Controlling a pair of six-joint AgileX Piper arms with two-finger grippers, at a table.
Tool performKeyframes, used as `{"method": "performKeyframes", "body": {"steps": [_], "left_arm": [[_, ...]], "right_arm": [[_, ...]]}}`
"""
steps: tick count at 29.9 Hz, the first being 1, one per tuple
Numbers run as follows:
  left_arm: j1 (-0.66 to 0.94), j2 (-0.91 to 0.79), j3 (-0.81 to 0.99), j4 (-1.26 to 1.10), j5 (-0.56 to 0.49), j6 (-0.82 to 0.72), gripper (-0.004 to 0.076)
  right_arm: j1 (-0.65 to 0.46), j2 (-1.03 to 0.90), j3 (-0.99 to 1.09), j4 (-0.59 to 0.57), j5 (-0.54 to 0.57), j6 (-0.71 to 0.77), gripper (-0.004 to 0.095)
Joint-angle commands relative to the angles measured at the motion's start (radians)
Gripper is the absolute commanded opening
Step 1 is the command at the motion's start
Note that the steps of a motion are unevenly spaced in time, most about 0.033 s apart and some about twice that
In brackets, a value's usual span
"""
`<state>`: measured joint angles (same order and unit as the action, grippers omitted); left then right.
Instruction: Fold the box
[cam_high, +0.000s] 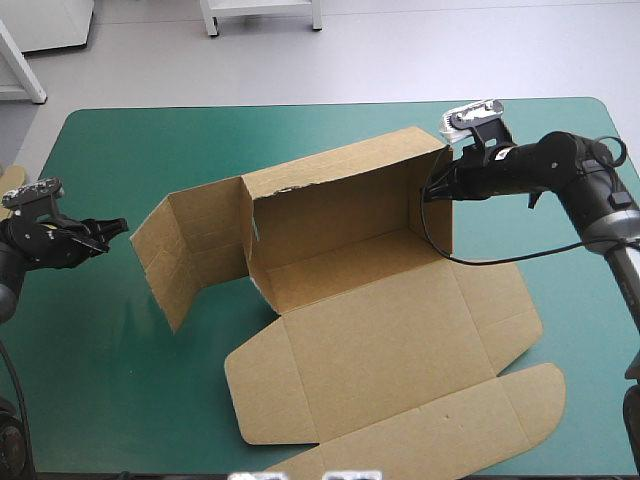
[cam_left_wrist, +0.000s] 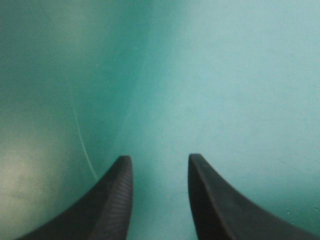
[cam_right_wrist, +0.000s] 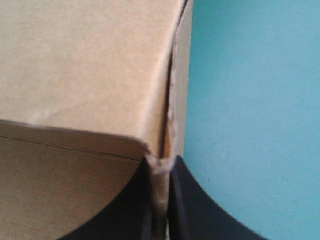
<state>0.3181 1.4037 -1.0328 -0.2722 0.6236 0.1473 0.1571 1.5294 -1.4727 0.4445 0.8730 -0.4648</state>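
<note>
While the black-finned right gripper (cam_high: 433, 188) clamps an upright wall of the brown board box (cam_high: 380, 330) at 2 o'clock, the left gripper (cam_high: 118, 230) sits narrowly parted, empty, over the teal-green cover (cam_high: 90, 390) at 9 o'clock.

Nothing legible noted: no print, label or number on the brown box (cam_high: 380, 320) or teal-green cover (cam_high: 120, 390).

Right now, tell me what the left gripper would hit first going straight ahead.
Probably the teal-green cover: the left gripper shows only that ahead of its open jaws. From above it aims toward the box's raised left flap, but depth is unclear.
</note>
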Motion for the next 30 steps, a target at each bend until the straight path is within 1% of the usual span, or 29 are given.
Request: {"method": "performKeyframes", "body": {"steps": [1,3,5,8,11,14,16,20,27,30], "left_arm": [[0.003,-0.031,-0.027,-0.027,-0.042,0.005,0.0263],[0.003,-0.031,-0.027,-0.029,-0.042,0.005,0.0263],[0.003,-0.031,-0.027,-0.029,-0.045,0.005,0.0262],[0.003,-0.031,-0.027,-0.029,-0.049,0.005,0.0262],[0.003,-0.031,-0.027,-0.029,-0.049,0.005,0.0262],[0.003,-0.031,-0.027,-0.029,-0.035,0.011,0.0262],[0.003,-0.031,-0.027,-0.029,-0.017,0.019,0.0262],[0.003,-0.031,-0.027,-0.029,0.004,0.023,0.0262],[0.003,-0.031,-0.027,-0.029,0.012,0.023,0.0262],[0.003,-0.031,-0.027,-0.029,0.03,0.034,0.0262]], "right_arm": [[0.0,-0.041,-0.114,-0.074,0.097,0.102,-0.0019],[0.0,-0.041,-0.154,-0.137,0.157,0.142,-0.0019],[0.0,-0.039,-0.185,-0.185,0.194,0.167,-0.0019],[0.0,-0.03,-0.21,-0.25,0.205,0.211,-0.0019],[0.0,0.005,-0.221,-0.277,0.242,0.24,-0.0019],[0.0,0.058,-0.225,-0.263,0.287,0.252,-0.0019],[0.0,0.094,-0.225,-0.244,0.294,0.252,-0.0019],[0.0,0.169,-0.247,-0.248,0.305,0.263,-0.0019],[0.0,0.316,-0.364,-0.242,0.353,0.268,-0.0019],[0.0,0.366,-0.417,-0.242,0.355,0.268,-0.0019]]}}
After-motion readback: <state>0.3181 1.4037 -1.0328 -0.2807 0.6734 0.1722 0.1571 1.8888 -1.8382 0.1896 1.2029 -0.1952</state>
